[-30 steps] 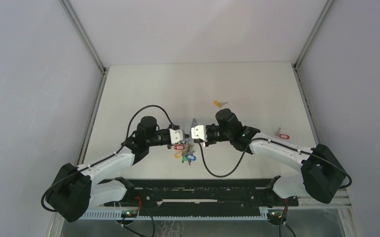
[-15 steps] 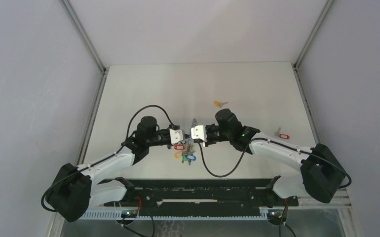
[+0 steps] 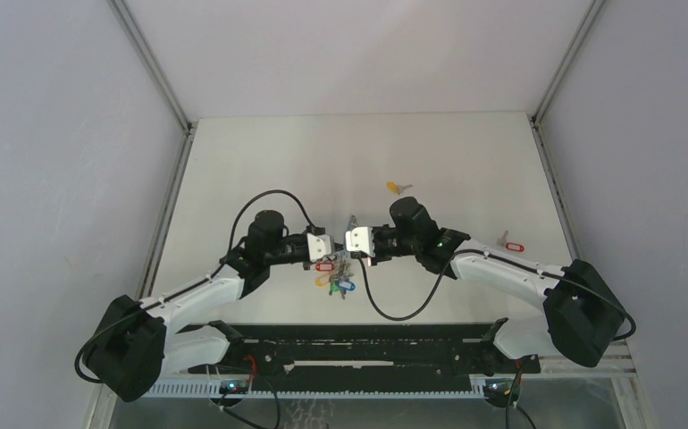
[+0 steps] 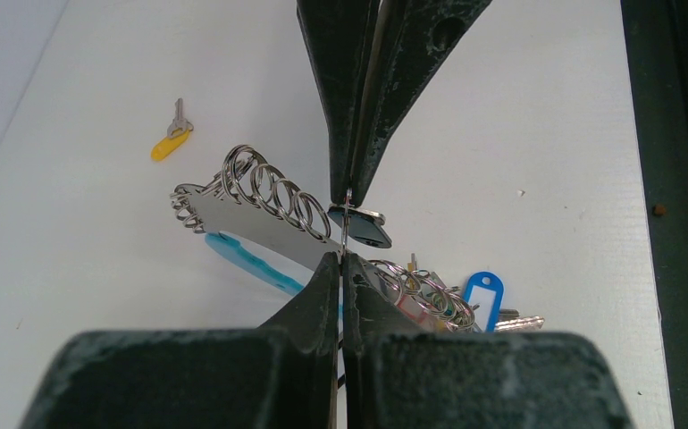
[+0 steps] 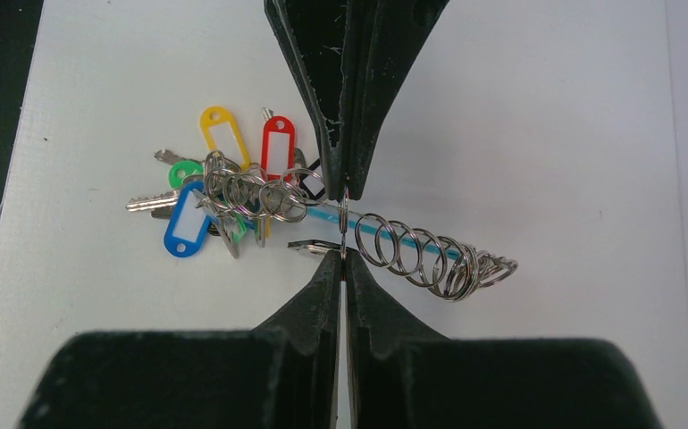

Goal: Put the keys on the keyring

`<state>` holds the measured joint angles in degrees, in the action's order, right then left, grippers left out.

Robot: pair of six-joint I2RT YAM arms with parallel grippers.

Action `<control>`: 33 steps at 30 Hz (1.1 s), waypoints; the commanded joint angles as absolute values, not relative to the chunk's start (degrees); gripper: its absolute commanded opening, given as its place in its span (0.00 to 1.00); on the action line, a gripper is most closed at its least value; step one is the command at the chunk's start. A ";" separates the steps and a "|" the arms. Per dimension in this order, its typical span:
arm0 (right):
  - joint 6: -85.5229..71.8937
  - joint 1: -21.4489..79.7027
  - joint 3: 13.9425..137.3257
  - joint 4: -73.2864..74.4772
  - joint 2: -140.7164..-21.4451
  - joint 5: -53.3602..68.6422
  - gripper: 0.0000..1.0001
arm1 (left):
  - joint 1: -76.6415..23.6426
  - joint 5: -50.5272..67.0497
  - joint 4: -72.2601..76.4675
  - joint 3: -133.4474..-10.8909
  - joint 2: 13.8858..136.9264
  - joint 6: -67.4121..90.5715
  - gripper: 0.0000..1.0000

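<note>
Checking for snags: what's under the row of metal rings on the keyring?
On the keyring, a light-blue band runs under the rings, above the white table. One end disappears beneath the tagged keys, attachment hidden.

The keyring (image 3: 335,272) is held above the table (image 3: 260,170) between the grippers, one key (image 3: 398,188) behind it, another key (image 3: 510,242) well to its right.

The left arm (image 3: 197,290) and right arm (image 3: 501,268) bend inward from their bases, forearms low, wrists facing each other. The left gripper (image 3: 330,248) and right gripper (image 3: 349,243) meet tip to tip, jaws pressed together.
</note>
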<state>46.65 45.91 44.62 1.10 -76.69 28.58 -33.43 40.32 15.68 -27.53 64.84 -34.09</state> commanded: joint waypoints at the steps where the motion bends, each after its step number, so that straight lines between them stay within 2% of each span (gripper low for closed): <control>1: 45.26 46.67 47.16 -2.64 -76.62 29.39 0.00 | -34.23 42.36 18.13 -30.14 64.86 -34.63 0.00; 33: 44.64 46.67 47.14 -4.17 -77.34 35.38 0.00 | -35.25 40.90 23.04 -29.23 64.34 -31.34 0.00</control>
<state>43.94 45.89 44.62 -0.43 -76.75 30.65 -34.39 38.92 16.60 -27.53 65.21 -32.47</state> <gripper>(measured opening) 0.003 0.010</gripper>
